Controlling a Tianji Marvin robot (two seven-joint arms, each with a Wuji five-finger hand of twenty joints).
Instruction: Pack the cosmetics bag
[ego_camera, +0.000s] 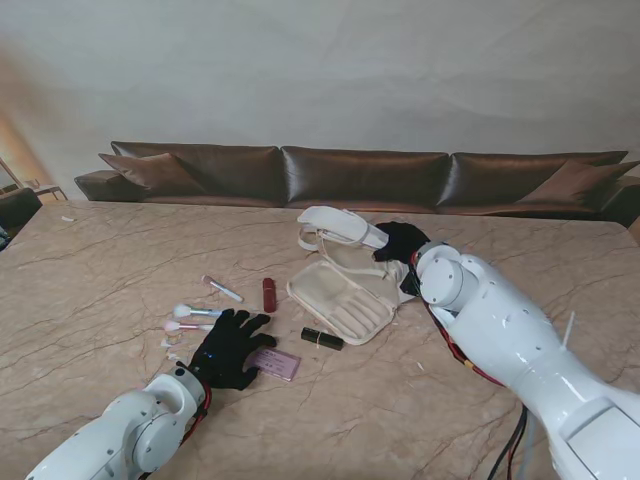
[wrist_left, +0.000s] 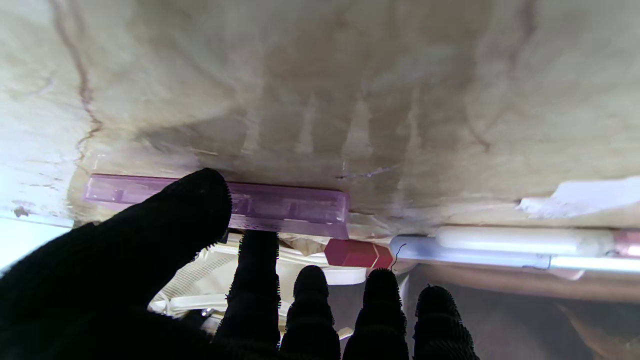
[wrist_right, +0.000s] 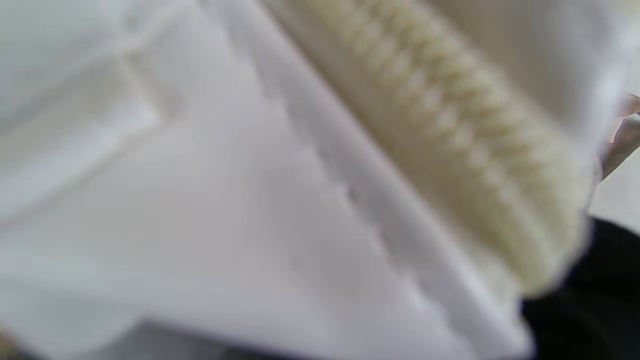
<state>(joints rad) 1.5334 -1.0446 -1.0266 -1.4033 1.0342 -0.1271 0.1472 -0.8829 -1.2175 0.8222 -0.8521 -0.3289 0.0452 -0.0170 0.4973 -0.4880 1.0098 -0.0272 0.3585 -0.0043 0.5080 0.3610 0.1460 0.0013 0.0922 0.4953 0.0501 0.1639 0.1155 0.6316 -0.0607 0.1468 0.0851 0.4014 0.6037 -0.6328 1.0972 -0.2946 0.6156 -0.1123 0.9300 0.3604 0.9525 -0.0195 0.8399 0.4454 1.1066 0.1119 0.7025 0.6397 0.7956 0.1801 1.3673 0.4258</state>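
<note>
Marble table (ego_camera: 100, 270): soft bag (ego_camera: 340, 300) held open by right hand (ego_camera: 400, 243), grip unclear.
Left hand (ego_camera: 228, 348), fingers spread, over flat pink case (ego_camera: 273, 363); likely light, slippery, pinch edges.

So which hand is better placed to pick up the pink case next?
The left hand. It hovers open right beside the pink case, fingers spread over it in its wrist view. The right hand is at the far side of the cosmetics bag, apparently holding its lid.
</note>
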